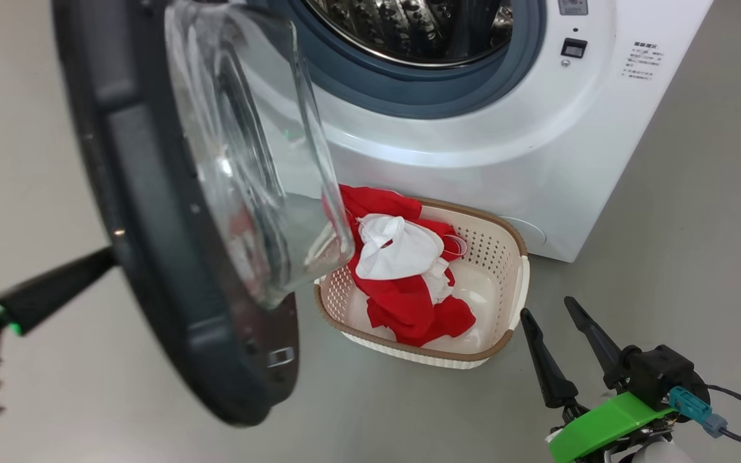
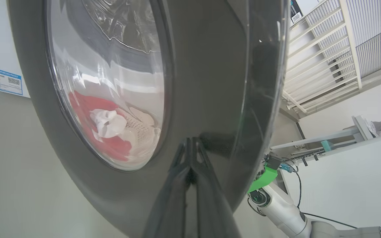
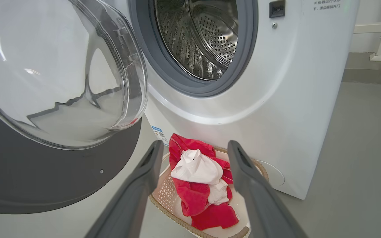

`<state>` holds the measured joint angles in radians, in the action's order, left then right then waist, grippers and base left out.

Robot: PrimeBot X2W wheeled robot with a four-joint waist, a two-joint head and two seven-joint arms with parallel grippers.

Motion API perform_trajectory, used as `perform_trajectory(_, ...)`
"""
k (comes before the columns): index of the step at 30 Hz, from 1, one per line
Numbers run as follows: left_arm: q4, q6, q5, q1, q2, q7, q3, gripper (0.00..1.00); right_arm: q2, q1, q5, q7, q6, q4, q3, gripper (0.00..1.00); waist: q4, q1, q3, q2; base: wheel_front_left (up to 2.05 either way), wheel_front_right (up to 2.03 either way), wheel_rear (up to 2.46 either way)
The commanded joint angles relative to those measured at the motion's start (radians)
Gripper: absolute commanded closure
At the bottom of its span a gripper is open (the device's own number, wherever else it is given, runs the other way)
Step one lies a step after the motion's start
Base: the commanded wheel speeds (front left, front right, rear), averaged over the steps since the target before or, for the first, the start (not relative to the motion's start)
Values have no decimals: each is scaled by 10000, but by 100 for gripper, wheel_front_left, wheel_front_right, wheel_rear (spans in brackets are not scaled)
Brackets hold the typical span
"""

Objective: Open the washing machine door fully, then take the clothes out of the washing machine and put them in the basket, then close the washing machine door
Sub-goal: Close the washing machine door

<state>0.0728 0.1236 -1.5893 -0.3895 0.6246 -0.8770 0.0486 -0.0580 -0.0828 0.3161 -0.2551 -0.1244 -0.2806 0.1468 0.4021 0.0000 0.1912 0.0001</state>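
Observation:
The washing machine (image 1: pixel 505 148) stands with its steel drum (image 3: pixel 203 36) bare. Its door (image 1: pixel 152 270) hangs partly swung out at the left, black rim toward me and glass bowl (image 3: pixel 55 72) facing the opening. The red and white clothes (image 1: pixel 409 283) lie heaped in the cream basket (image 1: pixel 518 276) on the floor below the opening. My left gripper (image 1: pixel 103 260) is shut, and its fingertips (image 2: pixel 190 142) touch the door's glossy outer face (image 2: pixel 210 82). My right gripper (image 1: pixel 547 308) is open and holds nothing, just right of the basket. In the right wrist view its fingers (image 3: pixel 150 165) frame the clothes (image 3: pixel 197 195).
Grey floor (image 1: pixel 698 225) spreads to the right of the washer and in front of the basket. A blue label (image 2: pixel 7 81) is stuck on the washer's side. White railings (image 2: pixel 326 49) and a white wall stand behind my right arm (image 2: pixel 276 201).

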Motion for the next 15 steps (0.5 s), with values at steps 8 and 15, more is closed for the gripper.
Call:
perform_trajectory(8,614,71,555,-756,-56,414,-287,100,59,-212,36,-67,-63,276,236,0,-203,0,50,-1,0,0,0)
perform_trajectory(15,50,71,872,-552,210,1257,-419,100,62,-120,14,-67,-63,319,128,0,-250,0,-11,-1,0,0,0)
